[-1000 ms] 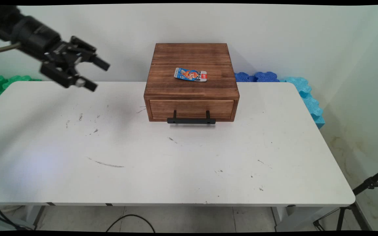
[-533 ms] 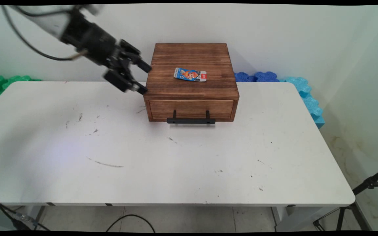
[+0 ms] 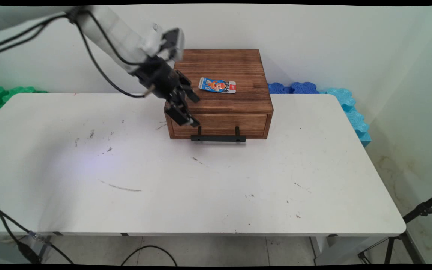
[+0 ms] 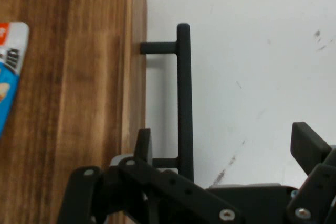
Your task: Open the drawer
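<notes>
While the gripper hangs over the front left corner of the box, its jaws stand wide open and hold nothing. Seen from above the table's near side, one finger lies over the box's top near its left edge, and the other reaches down in front of the left end of the drawer. From the hand camera, the gripper straddles the handle: one finger sits over the box's front edge and the other stands well out over the bare table. Whether either finger touches the wood cannot be told.

A dark wooden box with one drawer, it stands at the middle of the table's far edge, against the wall. Across the drawer's front runs the handle, a black bar on two short posts, and the drawer is shut flush with the box.

On the box's top, just right of the gripper, lies a packet, flat, blue and white with a red patch. Only one end of the packet shows in the hand view.

Scuff marks dot the table. Black cables hang from the arm.
</notes>
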### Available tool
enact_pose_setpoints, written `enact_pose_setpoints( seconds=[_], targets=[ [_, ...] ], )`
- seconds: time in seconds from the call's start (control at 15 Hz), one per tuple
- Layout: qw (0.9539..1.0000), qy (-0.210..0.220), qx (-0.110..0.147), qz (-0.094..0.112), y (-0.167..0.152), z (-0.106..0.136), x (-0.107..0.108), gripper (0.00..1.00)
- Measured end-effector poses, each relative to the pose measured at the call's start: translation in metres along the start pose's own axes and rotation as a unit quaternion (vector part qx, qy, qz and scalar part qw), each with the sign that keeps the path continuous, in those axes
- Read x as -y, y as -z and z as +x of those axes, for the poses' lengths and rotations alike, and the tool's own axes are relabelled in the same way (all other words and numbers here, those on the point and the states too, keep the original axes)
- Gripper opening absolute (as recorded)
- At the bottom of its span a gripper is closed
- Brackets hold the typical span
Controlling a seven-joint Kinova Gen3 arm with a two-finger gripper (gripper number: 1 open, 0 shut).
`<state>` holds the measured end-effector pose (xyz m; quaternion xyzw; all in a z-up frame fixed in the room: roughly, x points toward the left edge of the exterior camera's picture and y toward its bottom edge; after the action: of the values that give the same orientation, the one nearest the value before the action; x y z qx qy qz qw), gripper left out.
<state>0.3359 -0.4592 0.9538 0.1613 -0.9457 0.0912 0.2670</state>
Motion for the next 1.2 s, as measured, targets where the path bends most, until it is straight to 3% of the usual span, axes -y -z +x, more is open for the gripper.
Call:
enact_pose_setpoints(
  seconds=[0.4, 1.2],
  targets=[
    [0.9992, 0.021, 0.033, -0.008, -0.057, 0.007, -0.005, 1.00],
    [0.9985, 0.025, 0.047, -0.013, -0.130, 0.010, -0.011, 1.00]
  ],
)
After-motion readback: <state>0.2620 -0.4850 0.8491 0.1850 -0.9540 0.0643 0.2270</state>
